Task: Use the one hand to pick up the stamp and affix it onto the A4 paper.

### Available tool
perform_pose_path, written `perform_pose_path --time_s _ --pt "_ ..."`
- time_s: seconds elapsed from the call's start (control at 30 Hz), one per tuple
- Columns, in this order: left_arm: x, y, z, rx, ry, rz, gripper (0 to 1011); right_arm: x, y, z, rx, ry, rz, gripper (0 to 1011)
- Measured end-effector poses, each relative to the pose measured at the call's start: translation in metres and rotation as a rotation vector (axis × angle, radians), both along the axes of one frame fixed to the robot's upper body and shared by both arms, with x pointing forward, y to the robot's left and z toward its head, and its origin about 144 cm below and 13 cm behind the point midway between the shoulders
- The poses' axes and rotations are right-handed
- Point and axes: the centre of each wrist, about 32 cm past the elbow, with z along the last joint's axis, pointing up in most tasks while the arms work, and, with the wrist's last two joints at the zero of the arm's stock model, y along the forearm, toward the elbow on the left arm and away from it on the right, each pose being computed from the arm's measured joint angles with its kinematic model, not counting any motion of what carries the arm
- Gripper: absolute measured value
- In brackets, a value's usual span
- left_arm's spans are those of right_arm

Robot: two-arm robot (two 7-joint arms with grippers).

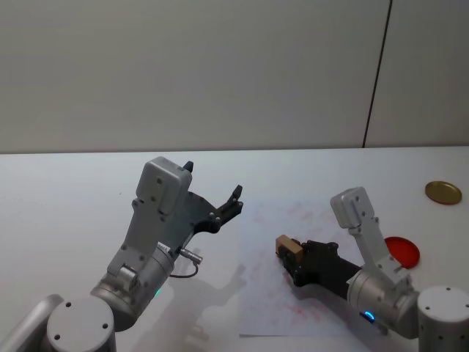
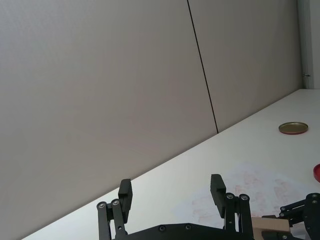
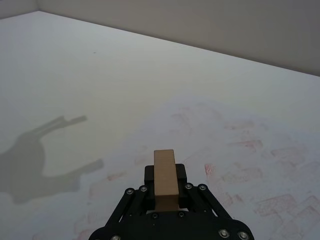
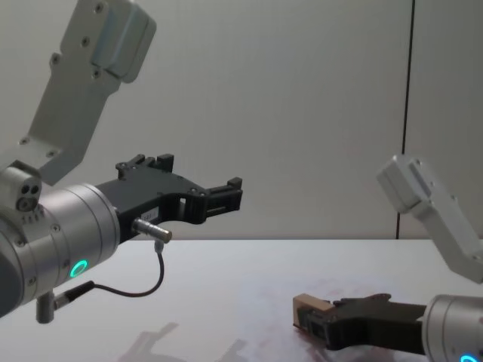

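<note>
A small tan wooden stamp (image 1: 289,248) (image 3: 166,178) (image 4: 309,308) is clamped in my right gripper (image 1: 292,258) (image 3: 165,188) (image 4: 311,320), which is shut on it. The right gripper hovers low over the A4 paper (image 1: 308,293) (image 3: 240,150) (image 4: 272,298), a white sheet covered in faint red imprints; whether the stamp touches it I cannot tell. My left gripper (image 1: 212,193) (image 2: 172,195) (image 4: 198,181) is held up in the air left of the paper, open and holding nothing. The stamp's end (image 2: 270,225) also peeks into the left wrist view.
A flat round red ink pad (image 1: 401,251) (image 2: 317,171) lies on the white table right of the paper. A round gold lid (image 1: 443,192) (image 2: 293,128) sits farther back right. A grey wall stands behind the table (image 1: 73,198).
</note>
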Motion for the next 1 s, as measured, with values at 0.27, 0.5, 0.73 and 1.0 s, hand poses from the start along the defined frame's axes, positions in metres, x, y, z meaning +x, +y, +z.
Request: perform_pose_path --time_s 0.27,0.5,0.73,1.0 --pt "0.0 0.0 0.0 0.0 0.0 0.0 993 0.0016 -0.0004 -0.0011 -0.008 0.017 0.002 221" --pt "0.0 0.0 0.0 0.0 0.0 0.0 993 0.0033 -0.001 -0.001 -0.012 0.025 -0.001 220" --pt "0.0 0.0 0.0 0.0 0.0 0.0 993 0.0044 -0.0023 -0.001 -0.015 0.03 -0.004 221" --pt "0.0 0.0 0.0 0.0 0.0 0.0 993 0.004 -0.0048 0.0004 0.008 0.021 -0.018 220"
